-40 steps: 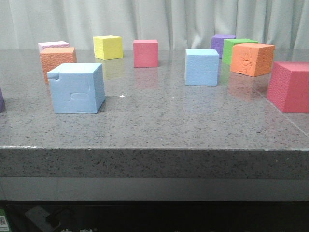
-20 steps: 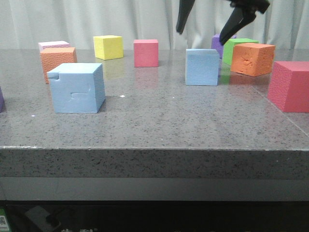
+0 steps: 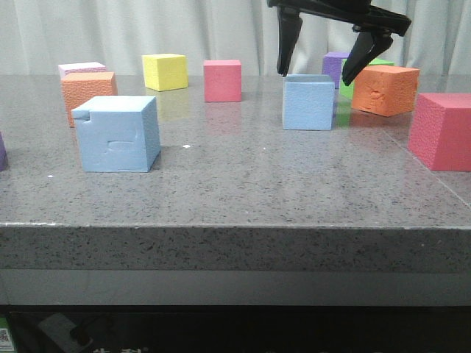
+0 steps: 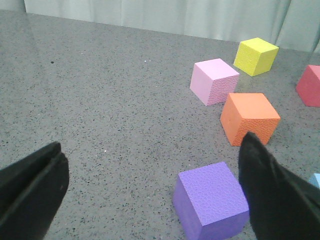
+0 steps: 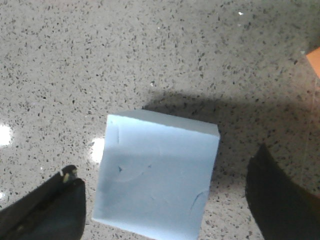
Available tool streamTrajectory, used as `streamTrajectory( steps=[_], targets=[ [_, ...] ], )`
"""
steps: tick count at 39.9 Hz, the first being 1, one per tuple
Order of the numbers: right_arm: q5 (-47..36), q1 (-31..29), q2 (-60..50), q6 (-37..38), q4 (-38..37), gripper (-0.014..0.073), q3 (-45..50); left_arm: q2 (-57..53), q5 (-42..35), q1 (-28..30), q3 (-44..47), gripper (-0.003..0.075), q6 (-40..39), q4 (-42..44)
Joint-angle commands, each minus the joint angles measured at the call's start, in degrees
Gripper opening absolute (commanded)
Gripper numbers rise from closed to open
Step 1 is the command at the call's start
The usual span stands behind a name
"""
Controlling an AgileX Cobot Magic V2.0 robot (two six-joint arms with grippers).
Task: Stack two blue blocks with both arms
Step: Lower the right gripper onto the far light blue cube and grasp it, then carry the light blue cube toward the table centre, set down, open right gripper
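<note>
Approach step: I hold the right gripper (image 3: 318, 73), fingers apart, above the plain blue block (image 3: 308, 101); next I must lower squarely and clamp it.

The right gripper (image 3: 315, 73) hangs spread just above the plain blue block (image 3: 308, 101), a fingertip over each side — bare table (image 3: 243, 184) shows left and right of that block. Close on its right crowd the green cube (image 3: 346, 82) and orange cube (image 3: 383, 90). The notched blue block (image 3: 116, 133) stands well apart to the near left, open table between — another orange cube (image 3: 87, 90) just behind it.
</note>
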Motion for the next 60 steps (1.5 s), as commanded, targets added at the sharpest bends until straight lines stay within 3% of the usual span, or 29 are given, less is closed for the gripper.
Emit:
streamTrajectory(
  steps=[1,16,20,24,27,40,60],
  targets=[
    [-1.5,-0.2,-2.2,-0.1,0.1,0.0652,-2.0,0.2,-4.8,0.1,-2.1,0.0673,-0.2,0.2],
    [-1.5,-0.1,-0.7,-0.1,2.6,0.064,-2.7,0.2,-4.8,0.1,-2.1,0.0673,-0.2,0.2],
    [-1.4,-0.1,-0.7,-0.1,2.6,0.054,-2.8,0.2,-4.8,0.1,-2.1,0.0673,-0.2,0.2],
    [-1.4,-0.1,-0.7,-0.1,2.6,0.0373,-2.8,0.2,-4.8,0.1,-2.1,0.0673,-0.2,0.2],
    [-1.3,-0.1,-0.7,-0.1,2.6,0.0316,-2.9,0.2,-4.8,0.1,-2.1,0.0673,-0.2,0.2],
    [2.2,0.8,-4.1,-0.3,2.6,0.033,-2.9,0.2,-4.8,0.1,-2.1,0.0673,-0.2,0.2],
    [5.9,12.4,-5.4,-1.8,1.7,0.033,-2.4,0.2,-4.8,0.1,-2.1,0.0673,-0.2,0.2]
  ],
)
